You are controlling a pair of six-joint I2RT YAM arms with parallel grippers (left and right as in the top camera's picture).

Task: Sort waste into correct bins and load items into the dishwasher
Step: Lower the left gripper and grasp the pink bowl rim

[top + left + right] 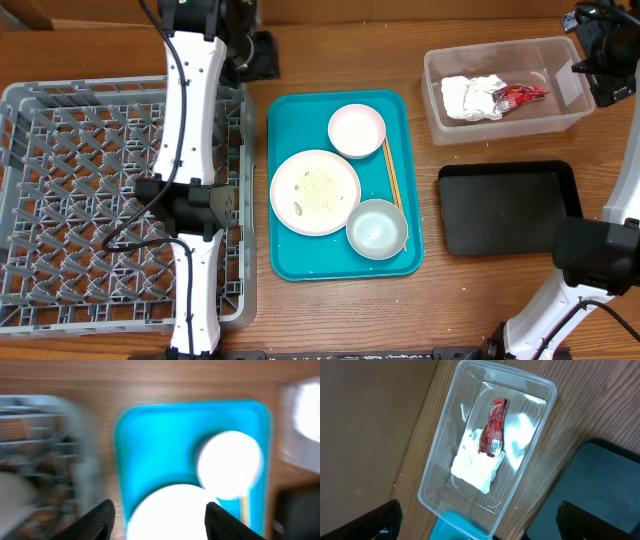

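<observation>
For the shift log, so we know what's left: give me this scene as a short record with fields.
clear tub: napkin and red wrapper inside
black tray: nothing in it
teal tray: plate with crumbs, saucer, bowl, chopsticks
rack: no dishes visible
left gripper: open, holding nothing
right gripper: open, above clear tub

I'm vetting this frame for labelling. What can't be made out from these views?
Left wrist view: motion blur smears the dish rack and large plate; its crumbs cannot be seen there.
Overhead: the right gripper is cut by the top-right edge, so its jaws are unreadable there.
Overhead: the chopsticks are too thin to count.
Right wrist view: the black tray is cut off by the frame edge.
</observation>
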